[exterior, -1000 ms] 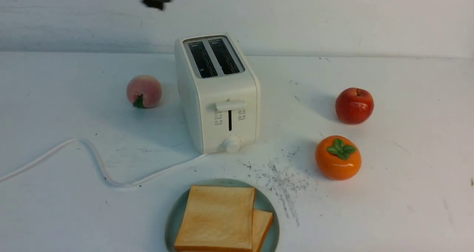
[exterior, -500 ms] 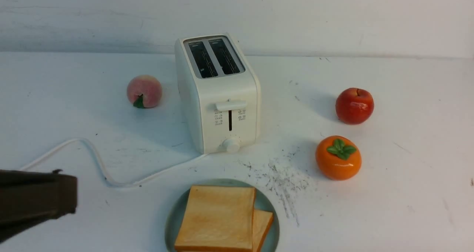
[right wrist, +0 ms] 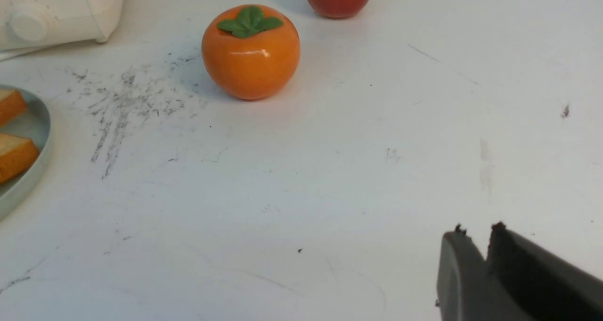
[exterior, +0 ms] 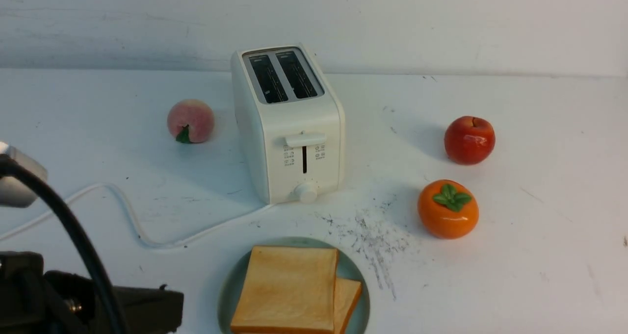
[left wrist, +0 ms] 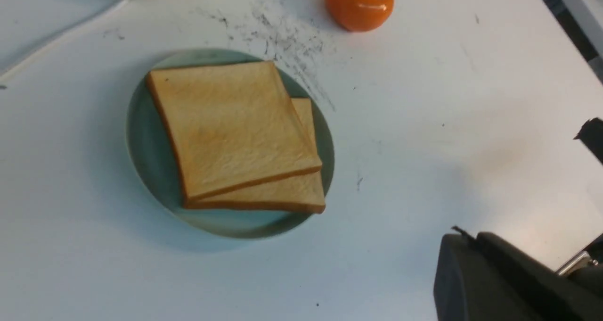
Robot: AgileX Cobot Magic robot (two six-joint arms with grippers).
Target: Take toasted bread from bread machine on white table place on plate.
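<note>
Nearest the robot, the left gripper (left wrist: 466, 234) sat well above the table (exterior: 515, 275) at the near left, beside the plate (exterior: 229, 295) but clear of it. Its jaws were clenched together and held nothing. The right gripper (right wrist: 475, 234) did not show in the front view. Its wrist view showed it above bare table, well apart from the plate, with the tips a narrow crack apart and nothing between them.

The plate lay at the near edge, centre. Both pieces of bread (exterior: 289, 287) were on it, flat. The top slice (left wrist: 231, 127) overlapped the lower slice (left wrist: 301, 189), which stuck out on the right side. Neither gripper touched them.

Grey-black scuffs (exterior: 373, 236) marked the table just right of the plate. A white cord (exterior: 127, 211) ran from the toaster's base in a loop out to the left edge. The persimmon (exterior: 448, 209) stood to the right, beyond the scuffs.

The toaster (exterior: 289, 128) stood upright behind the plate, apart from it. Its two slots (exterior: 284, 76) were dark, with no bread showing in them. The lever (exterior: 305, 139) sat at the top of its track, and the knob (exterior: 305, 192) was below it.

Farther back, the apple (exterior: 469, 140) stood right of the toaster and the peach (exterior: 191, 120) near its left side. A white wall (exterior: 441, 25) closed the rear.
</note>
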